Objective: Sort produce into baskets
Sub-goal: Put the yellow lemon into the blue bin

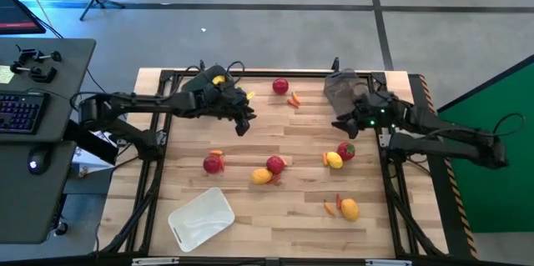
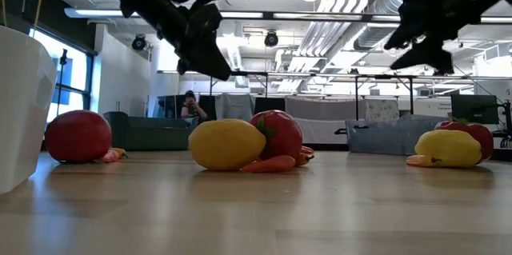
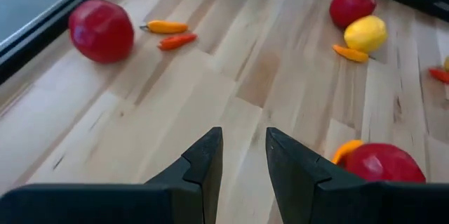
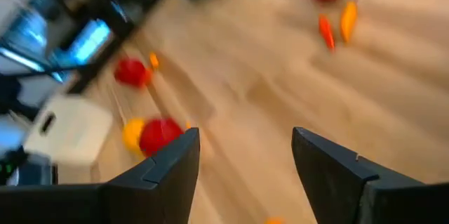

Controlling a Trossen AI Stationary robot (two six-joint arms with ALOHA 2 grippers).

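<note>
Both hands, left (image 1: 244, 122) and right (image 1: 345, 126), apparently hover empty, fingers apart.

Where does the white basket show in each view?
High: white basket at the picture's bottom, left of centre.
Low: cut off at the far left edge.
Left wrist: not in it.
Right wrist: blurred, at the left.
Landmark: the red fruit beside a lemon, mid-table.
</note>
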